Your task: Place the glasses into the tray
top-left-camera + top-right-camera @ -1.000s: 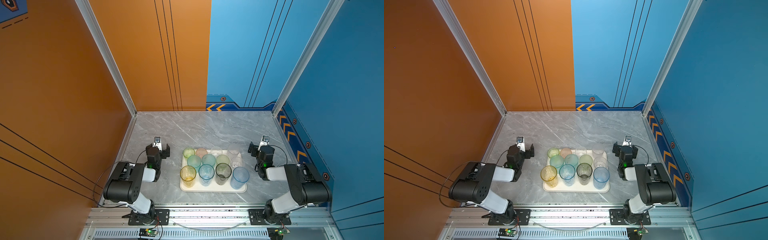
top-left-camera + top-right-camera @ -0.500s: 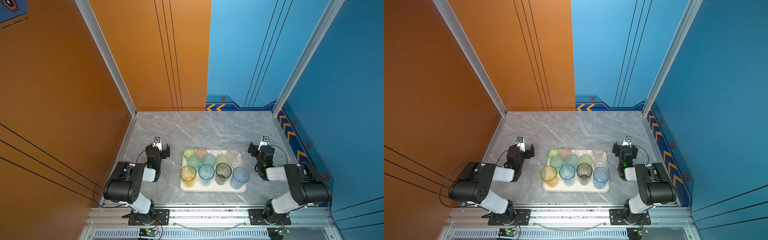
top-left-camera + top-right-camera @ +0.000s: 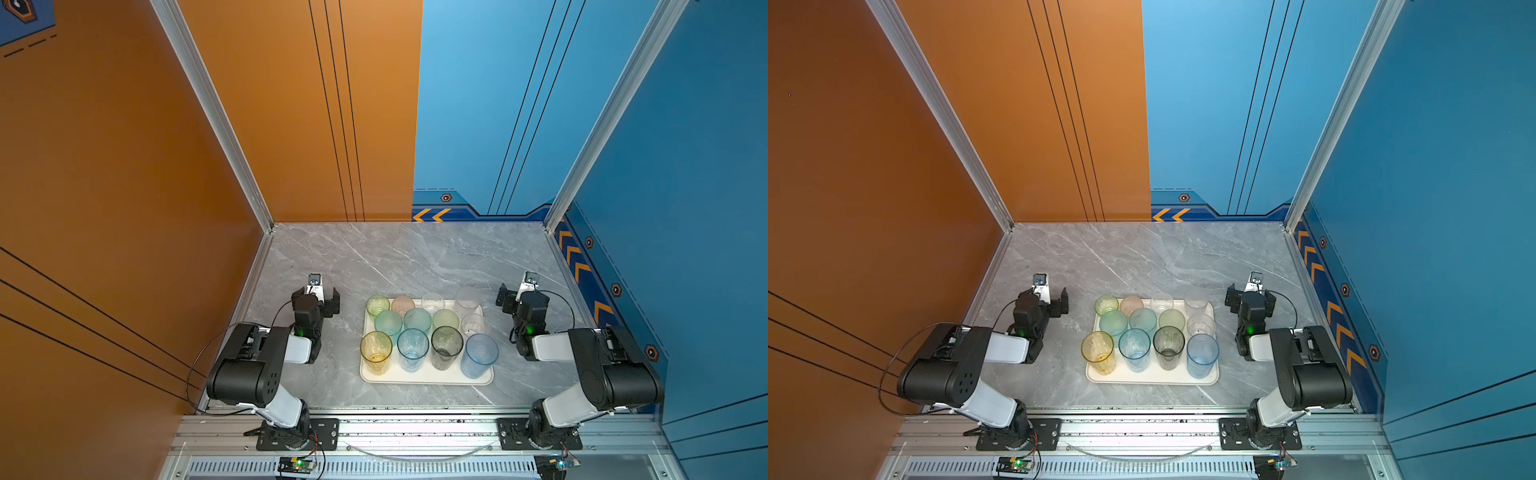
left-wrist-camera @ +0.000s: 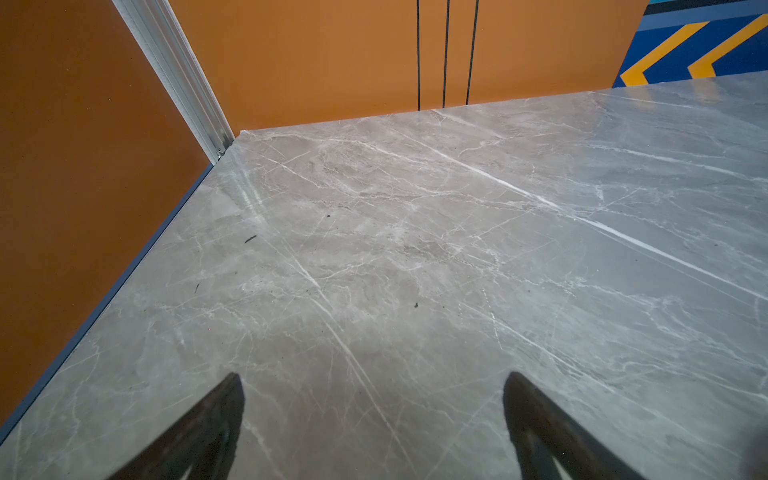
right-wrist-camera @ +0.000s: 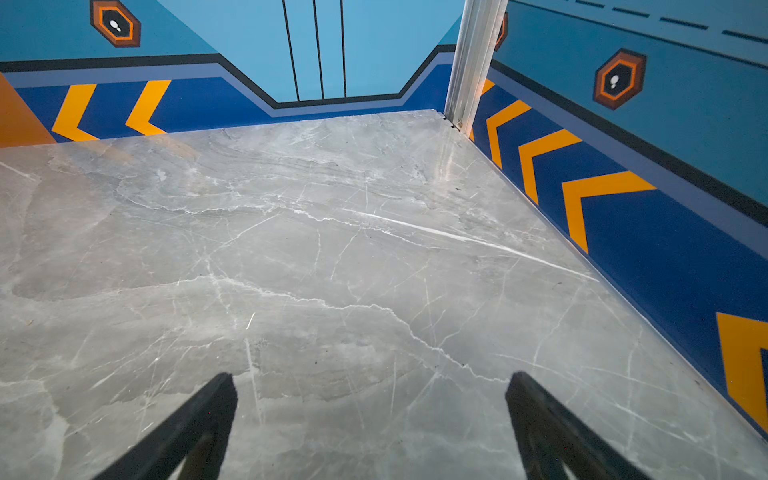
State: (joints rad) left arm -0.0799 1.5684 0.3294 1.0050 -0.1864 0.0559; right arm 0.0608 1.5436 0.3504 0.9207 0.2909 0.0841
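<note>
Both wrist views catch only the dark, blurred tips of their own jaws, cut off by the frame edge. Each pair stands wide apart with nothing but bare stone between. In both top views the left jaws and right jaws are partly covered by the wrist cameras mounted above them. The gap shows there too, and neither pair touches anything.

The tray (image 3: 424, 379) (image 3: 1152, 379) lies between the two sets of jaws and apart from both. Its far edge is about level with them, and the rest reaches back toward the arm bases. The glasses (image 3: 417, 320) (image 3: 1143, 320) stand upright in it, twelve in three rows of four. They hide nearly all of its floor, leaving only the near rim bare.

The row nearest the bases holds a yellow tumbler (image 3: 376, 351), a light blue tumbler (image 3: 412, 348), a smoky grey tumbler (image 3: 446, 347) and a tall blue tumbler (image 3: 478, 355). The clear tumblers (image 3: 472, 323) on the side toward the right jaws are faint against the cream. The tall frosted tumbler (image 3: 467, 299) at the far corner hides its own base, so I cannot tell whether it sits wholly inside the rim.

The worktop (image 3: 395, 257) (image 4: 415, 208) (image 5: 332, 249) is grey marble with white veins, with a few dark specks ahead of the left jaws. An orange wall (image 3: 124, 166) rises beyond the left jaws and a blue wall (image 3: 685, 166) beyond the right jaws. Yellow chevrons (image 5: 536, 153) run along the foot of the blue wall.
</note>
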